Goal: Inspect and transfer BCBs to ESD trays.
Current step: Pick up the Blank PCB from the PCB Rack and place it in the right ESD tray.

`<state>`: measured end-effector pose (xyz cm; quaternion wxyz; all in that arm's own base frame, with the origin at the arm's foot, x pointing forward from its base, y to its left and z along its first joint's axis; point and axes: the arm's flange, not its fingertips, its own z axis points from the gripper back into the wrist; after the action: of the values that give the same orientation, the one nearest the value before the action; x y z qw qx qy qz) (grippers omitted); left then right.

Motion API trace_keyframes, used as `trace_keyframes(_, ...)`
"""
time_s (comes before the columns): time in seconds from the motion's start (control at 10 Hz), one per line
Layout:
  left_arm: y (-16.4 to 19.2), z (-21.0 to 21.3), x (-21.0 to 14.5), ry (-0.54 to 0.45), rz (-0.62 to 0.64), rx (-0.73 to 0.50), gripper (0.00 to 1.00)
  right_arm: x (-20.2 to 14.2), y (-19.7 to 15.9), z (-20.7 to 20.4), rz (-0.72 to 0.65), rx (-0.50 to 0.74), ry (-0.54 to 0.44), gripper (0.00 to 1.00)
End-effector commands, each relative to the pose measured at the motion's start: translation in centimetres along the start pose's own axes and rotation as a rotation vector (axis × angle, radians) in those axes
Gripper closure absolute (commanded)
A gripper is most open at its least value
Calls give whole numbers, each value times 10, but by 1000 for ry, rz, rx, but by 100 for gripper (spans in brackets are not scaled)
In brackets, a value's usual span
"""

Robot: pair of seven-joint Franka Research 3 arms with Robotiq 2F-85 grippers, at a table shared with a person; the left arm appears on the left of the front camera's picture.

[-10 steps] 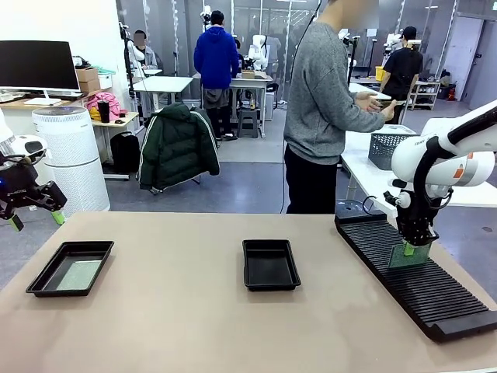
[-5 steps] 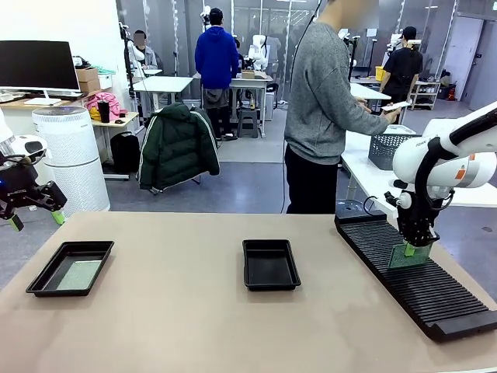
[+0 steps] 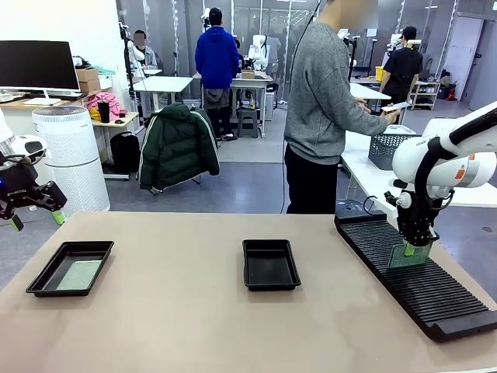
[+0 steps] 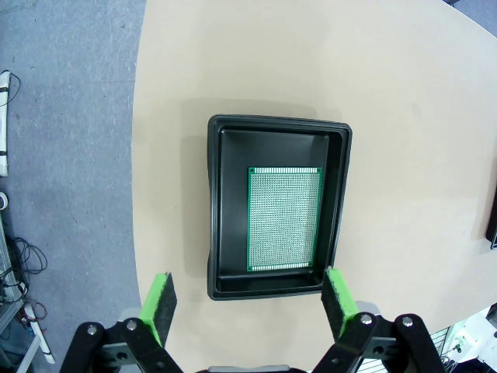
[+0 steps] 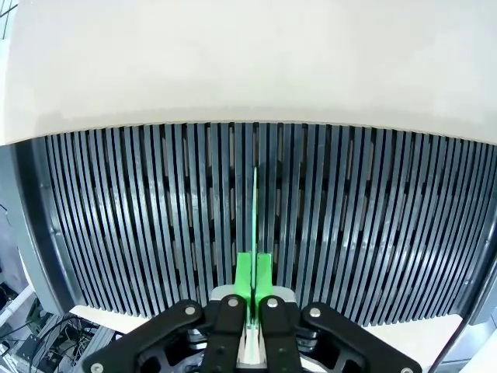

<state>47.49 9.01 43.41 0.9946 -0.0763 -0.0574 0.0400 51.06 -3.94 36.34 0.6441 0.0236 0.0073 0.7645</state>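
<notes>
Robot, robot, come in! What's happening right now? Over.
Right gripper shut on BCB upright in rack. Left gripper open above loaded ESD tray. Nothing blocking.

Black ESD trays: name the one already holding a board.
The shallow black plastic tray on the robot's left: a flat green circuit board lies inside; the middle tray is empty.

A tan bench [image 3: 194, 311] spans the foreground over a grey floor [image 3: 241, 190]. At left are a white wall [image 3: 70, 23], a dark monitor [image 3: 39, 66], a white ribbed air purifier [image 3: 74, 155] and a black backpack [image 3: 124, 151]. A dark green jacket [image 3: 177, 144] hangs beyond the bench. Farther back stand white tables [image 3: 163, 82] and glass partitions [image 3: 268, 19]. A grey basket [image 3: 388, 146] sits on a side table [image 3: 361, 175] at right. The light is bright and even.
</notes>
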Motion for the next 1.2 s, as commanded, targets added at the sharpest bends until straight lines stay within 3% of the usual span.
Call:
trace_keyframes(0.0, 2, -3, -1, -14, -19, -10, 0, 0, 1, -1, 0, 1, -1, 100)
trace_keyframes(0.3, 2, -3, -1, -14, -19, -10, 0, 1, 3, 8, 4, -1, -12, 98)
trace_keyframes(1.1, 2, -3, -1, -14, -19, -10, 0, 24, 36, 144, -93, -17, 29, 98)
